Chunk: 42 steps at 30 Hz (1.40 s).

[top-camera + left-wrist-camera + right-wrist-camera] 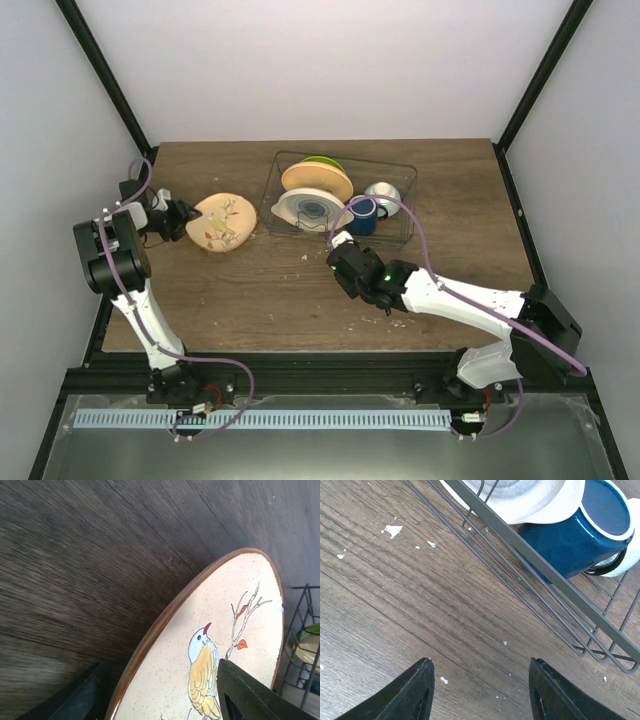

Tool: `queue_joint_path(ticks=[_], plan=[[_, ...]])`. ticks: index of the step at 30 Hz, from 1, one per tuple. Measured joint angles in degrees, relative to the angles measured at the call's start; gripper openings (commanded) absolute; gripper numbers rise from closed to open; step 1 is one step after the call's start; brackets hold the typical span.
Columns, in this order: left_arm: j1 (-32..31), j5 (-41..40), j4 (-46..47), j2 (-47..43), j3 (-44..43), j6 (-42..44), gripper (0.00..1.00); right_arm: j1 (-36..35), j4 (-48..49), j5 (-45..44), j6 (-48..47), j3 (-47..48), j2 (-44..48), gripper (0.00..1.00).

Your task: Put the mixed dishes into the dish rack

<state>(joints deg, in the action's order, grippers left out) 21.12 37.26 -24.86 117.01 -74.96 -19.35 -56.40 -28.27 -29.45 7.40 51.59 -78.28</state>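
The left claw [161,666] fills the bottom of its own wrist view. Its two dark fingers [250,692] stand wide apart with the rim of the bird plate [235,645] between them, one finger over the painted face and the other outside the brown edge. At that spread I judge it is not clamped on the plate, but I cannot tell whether either finger touches it. From above, this plate sits on the table [250,300] to the left of the dish rack [400,166] and apart from it. It is the one dish not yet loaded.

The right claw [481,662] is open as well and holds nothing. It hangs over bare wood and a few white crumbs [393,530], just beside the rack's near rail.

Inside the rack a green plate [322,161], an orange plate [318,180] and a white plate [310,208] with a grey ring lean one behind the other. The blue mug [570,535] is beside them and a pale bowl [382,192] sits just behind the mug. Most of the job looks done — only the bird plate is left.

Some things are hard to make out — whether the bird plate lies flat or is tipped up at the claw's side, which slots the racked plates stand in, and most of the bowl, which the mug and the wire cover
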Motion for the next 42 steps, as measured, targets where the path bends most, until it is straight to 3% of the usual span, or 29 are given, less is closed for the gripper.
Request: queue_joint_path(ticks=[10,13,24,31,35,42], plan=[[0.37,4.48,2.82,1.92,1.90,-0.50,0.01,0.00,-0.07,0.00,0.02,0.00,0.00,0.53],[0.35,10.16,3.85,2.03,2.73,-1.05,0.00,0.00,-0.15,-0.02,0.02,0.00,0.00,0.53],[4.48,15.39,13.77,0.17,11.39,-6.08,0.00,0.00,-0.52,0.02,0.46,0.00,0.00,0.53],[11.30,11.04,11.37,-6.84,14.27,-10.99,0.00,0.00,-0.61,0.55,1.36,0.00,-0.11,0.54],[12.68,5.92,7.45,-12.24,13.25,-12.68,0.00,0.00,-0.22,2.36,2.56,0.00,-1.07,0.65],[12.09,5.70,3.43,-25.29,11.85,-13.09,0.00,0.66,3.45,9.66,4.39,0.00,-2.25,0.77]])
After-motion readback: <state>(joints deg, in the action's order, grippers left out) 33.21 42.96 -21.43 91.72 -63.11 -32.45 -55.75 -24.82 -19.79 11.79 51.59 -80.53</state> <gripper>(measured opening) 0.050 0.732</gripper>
